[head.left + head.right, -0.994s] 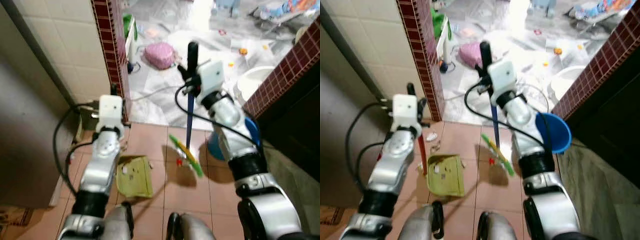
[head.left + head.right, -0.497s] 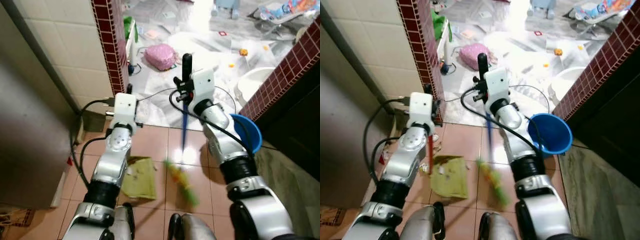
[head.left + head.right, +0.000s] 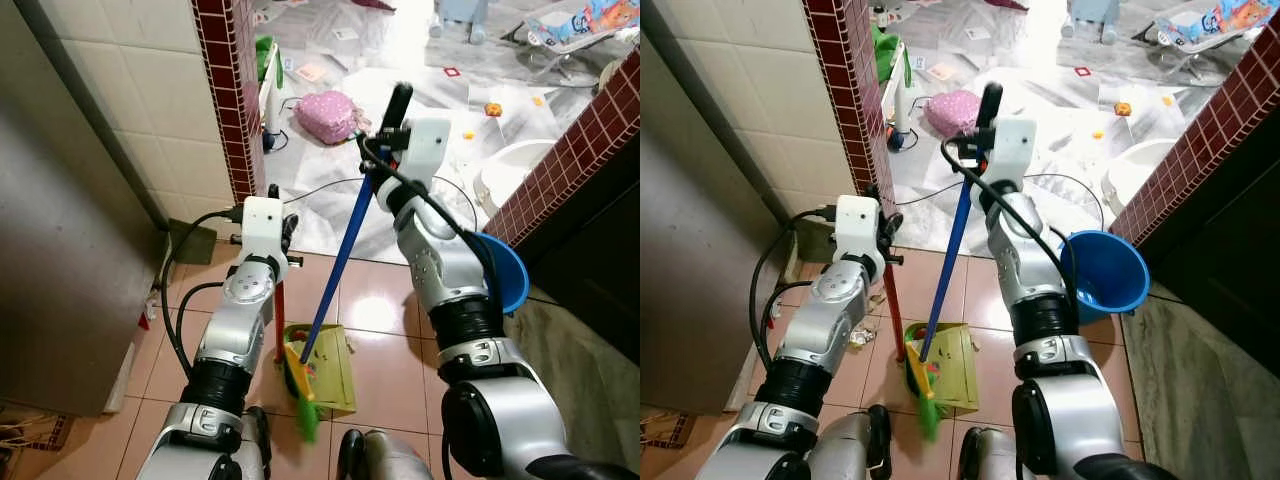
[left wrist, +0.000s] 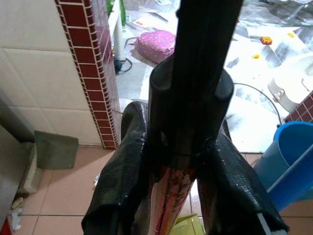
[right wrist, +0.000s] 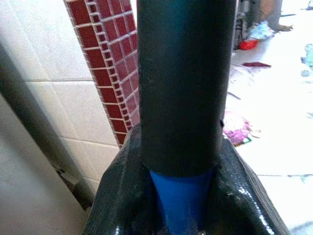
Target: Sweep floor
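While the robot stands on the smooth pink floor tiles (image 3: 390, 330), its two silver arms are busy with two long tools. Biggest is the wall (image 3: 120, 110), with flat pale tiles and a dark red brick edge. Next is the round blue bucket (image 3: 1102, 272), shiny plastic, sitting just beside the right arm. Then comes the broom (image 3: 340, 262), a thin blue stick with a black top and green and yellow bristles; it leans over, with its bristles down at the near lip of the flat green dustpan (image 3: 335, 368). The right gripper (image 5: 182, 196) is clamped tight on the broom's black grip, up high. The left gripper (image 4: 172, 186) is squeezed around the dustpan's upright red handle (image 3: 893, 312), which has a black cap on top. Small bits of trash (image 3: 865, 332) lie on the tiles by the wall, near the dustpan. Things could go wrong: if the broom pushes too hard, the light pan might slide or tip, and the dirt would spill back out. If the broom swings wide, it might bump the bucket. The bits by the wall could get missed, because they sit off to the side of the pan. Farther off, a soft pink bag (image 3: 330, 112) lies on the messy, shiny white floor.
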Tool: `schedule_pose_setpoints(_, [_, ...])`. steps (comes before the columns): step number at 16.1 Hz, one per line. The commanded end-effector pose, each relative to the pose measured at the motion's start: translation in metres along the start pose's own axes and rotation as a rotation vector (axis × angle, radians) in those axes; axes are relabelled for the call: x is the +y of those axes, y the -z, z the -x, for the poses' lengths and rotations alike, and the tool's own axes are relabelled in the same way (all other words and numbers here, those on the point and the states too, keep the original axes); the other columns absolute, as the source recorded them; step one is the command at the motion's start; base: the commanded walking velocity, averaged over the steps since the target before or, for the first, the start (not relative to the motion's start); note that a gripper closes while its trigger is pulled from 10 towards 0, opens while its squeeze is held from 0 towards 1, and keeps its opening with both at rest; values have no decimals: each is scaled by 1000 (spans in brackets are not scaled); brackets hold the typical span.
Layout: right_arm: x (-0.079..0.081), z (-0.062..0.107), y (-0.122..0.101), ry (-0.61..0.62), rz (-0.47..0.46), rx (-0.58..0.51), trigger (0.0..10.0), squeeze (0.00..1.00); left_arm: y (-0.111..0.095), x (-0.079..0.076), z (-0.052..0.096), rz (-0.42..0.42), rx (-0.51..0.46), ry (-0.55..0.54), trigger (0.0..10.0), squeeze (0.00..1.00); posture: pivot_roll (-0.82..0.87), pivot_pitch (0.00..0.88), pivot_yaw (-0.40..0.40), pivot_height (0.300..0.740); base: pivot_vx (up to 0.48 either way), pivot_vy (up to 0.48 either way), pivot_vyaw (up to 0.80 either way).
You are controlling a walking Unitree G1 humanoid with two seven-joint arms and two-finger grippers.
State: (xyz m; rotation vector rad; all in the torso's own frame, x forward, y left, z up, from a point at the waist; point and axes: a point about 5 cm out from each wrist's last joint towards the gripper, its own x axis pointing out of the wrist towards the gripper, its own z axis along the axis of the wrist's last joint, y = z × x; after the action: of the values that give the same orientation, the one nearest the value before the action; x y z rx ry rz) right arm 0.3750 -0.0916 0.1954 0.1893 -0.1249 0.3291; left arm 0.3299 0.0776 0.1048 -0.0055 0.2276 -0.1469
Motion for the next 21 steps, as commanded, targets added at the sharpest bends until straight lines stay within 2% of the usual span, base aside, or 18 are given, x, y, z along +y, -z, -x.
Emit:
schedule_pose_setpoints(1, [17,-7,-46,-120,47,-171,10000,0,33,-12,4,74,156,52,10000,0,-37,139,-34,740,0,0,0])
schedule_pose_setpoints(2, [24,-5,-63,-200,146,-247,10000,0,33,-10,4,64,155,51,10000,0,-44,135,-33,740,0,0,0])
schedule_pose_setpoints(3, [26,-4,-69,-224,182,-276,10000,0,32,-9,3,61,152,52,10000,0,-44,135,-33,740,0,0,0])
schedule_pose_setpoints(4, [25,-1,-84,-256,258,-350,10000,0,24,-5,3,67,113,49,10000,0,-50,130,-30,740,0,0,0])
schedule_pose_setpoints(5, [25,-1,-84,-256,258,-350,10000,0,24,-5,3,67,113,49,10000,0,-50,130,-30,740,0,0,0])
schedule_pose_setpoints(7, [2,5,-92,-179,326,-385,10000,0,-13,15,7,64,-43,-20,10000,0,-46,126,-28,740,0,0,0])
schedule_pose_setpoints(9, [-10,10,-87,-121,363,-372,10000,0,-27,25,14,80,-96,-49,10000,0,-46,126,-28,740,0,0,0])
schedule_pose_setpoints(12, [-20,20,-67,-80,436,-325,10000,0,-36,30,24,98,-141,-49,10000,0,-26,121,-29,740,0,0,0])
schedule_pose_setpoints(13, [-28,27,-54,-38,493,-283,10000,0,-41,32,30,108,-185,-49,10000,0,-27,119,-31,740,0,0,0])
schedule_pose_setpoints(15, [-35,34,-40,-8,494,-238,10000,0,-47,34,37,116,-235,-47,10000,0,-25,117,-32,740,0,0,0])
schedule_pose_setpoints(16, [-43,43,-25,23,487,-192,10000,0,-54,35,46,106,-278,-36,10000,0,-22,114,-31,740,0,0,0])
schedule_pose_setpoints(18, [-48,49,-12,52,481,-149,10000,0,-59,36,54,94,-307,-23,10000,0,-24,114,-23,740,0,0,0])
schedule_pose_setpoints(19, [-55,52,0,119,448,-88,10000,0,-64,40,63,71,-339,-33,10000,0,-21,114,-17,740,0,0,0])
schedule_pose_setpoints(21, [-58,51,14,177,383,-19,10000,0,-75,47,72,59,-396,-73,10000,0,-19,117,-14,740,0,0,0])
